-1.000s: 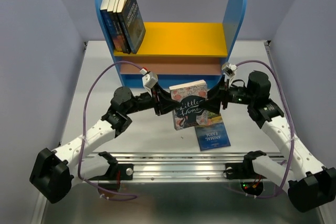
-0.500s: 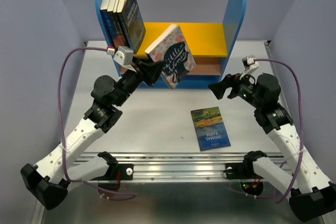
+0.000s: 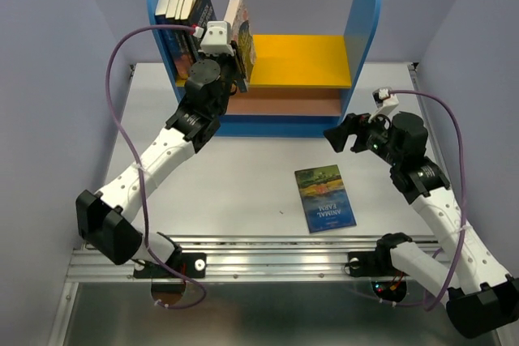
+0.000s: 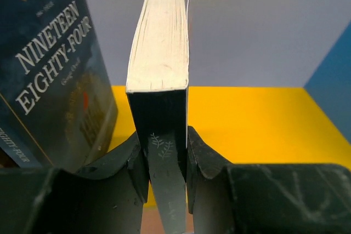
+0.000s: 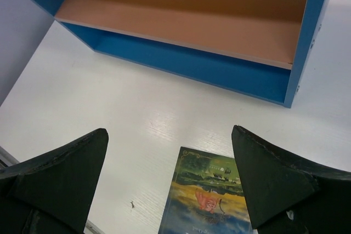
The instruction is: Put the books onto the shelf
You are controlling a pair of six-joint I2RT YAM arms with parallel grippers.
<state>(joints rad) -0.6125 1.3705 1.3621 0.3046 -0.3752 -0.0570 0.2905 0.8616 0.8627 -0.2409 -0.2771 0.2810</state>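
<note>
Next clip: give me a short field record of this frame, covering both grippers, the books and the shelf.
left gripper: shut on held book
held book: upright over the yellow upper board of the shelf, a gap right of shelved books
shelved books: four, standing at the board's left end
right gripper: open, empty, above the table
flat book: cover up on table, before the shelf

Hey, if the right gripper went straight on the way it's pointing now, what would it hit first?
Probably the bare white table, between the Animal Farm book and the shelf's blue base. The open right gripper angles down there, though depth is hard to judge.
</note>
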